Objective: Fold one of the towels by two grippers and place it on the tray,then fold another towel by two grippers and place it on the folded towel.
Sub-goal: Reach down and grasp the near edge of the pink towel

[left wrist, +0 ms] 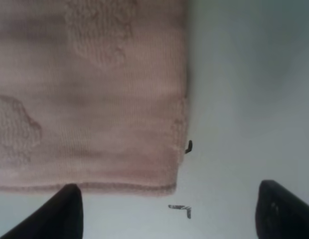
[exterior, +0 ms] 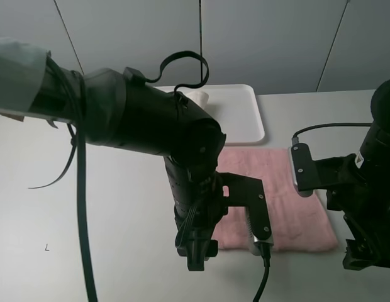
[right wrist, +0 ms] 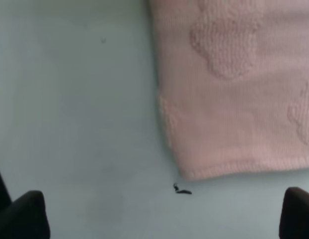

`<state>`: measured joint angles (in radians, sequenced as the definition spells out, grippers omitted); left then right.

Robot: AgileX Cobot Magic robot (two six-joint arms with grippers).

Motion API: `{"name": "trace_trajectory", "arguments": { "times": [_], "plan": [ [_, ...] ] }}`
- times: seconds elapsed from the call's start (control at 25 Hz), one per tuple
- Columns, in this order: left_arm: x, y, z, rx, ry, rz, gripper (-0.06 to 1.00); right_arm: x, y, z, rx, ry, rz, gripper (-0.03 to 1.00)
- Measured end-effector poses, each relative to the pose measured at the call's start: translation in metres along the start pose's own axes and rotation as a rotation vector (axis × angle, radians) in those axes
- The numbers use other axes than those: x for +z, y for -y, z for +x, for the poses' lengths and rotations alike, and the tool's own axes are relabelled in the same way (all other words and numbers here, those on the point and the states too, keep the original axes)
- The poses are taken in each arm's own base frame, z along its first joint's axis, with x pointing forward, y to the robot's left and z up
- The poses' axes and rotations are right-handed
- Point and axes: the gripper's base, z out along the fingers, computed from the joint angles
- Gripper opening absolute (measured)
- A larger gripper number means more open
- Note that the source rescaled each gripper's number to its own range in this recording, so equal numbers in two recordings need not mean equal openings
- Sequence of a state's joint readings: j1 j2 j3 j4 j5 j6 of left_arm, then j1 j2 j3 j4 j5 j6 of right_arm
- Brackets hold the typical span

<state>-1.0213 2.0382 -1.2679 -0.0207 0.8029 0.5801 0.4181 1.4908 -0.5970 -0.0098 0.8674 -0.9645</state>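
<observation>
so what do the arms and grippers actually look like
Both arms are black and bulky. The left arm has a grey-green fabric sleeve at its upper end, and loose black cables loop over it. The right arm carries a black camera box with a pale edge and its own thin cable. The fingertips look dark and blunt.

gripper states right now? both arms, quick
Left gripper: open, holding nothing, near a corner of the pink towel.
Right gripper: open, holding nothing, near another corner of it.
</observation>
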Motion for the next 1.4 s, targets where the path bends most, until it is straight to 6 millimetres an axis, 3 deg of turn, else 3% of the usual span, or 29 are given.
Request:
{"name": "trace_trajectory", "arguments": {
  "times": [0.48, 0.88, 1.4],
  "plan": [
    [0.029, 0.005, 0.001, -0.045, -0.046, 0.075, 0.9, 0.008, 0.004, -0.003, -0.101, 0.063, 0.101, 1.0],
    [0.03, 0.005, 0.001, -0.066, -0.047, 0.074, 0.9, 0.019, -0.005, 0.003, -0.263, 0.051, 0.102, 1.0],
    [0.03, 0.005, 0.001, -0.069, -0.046, 0.075, 0.9, 0.037, -0.016, 0.011, -0.307, 0.068, 0.14, 1.0]
  ]
}}
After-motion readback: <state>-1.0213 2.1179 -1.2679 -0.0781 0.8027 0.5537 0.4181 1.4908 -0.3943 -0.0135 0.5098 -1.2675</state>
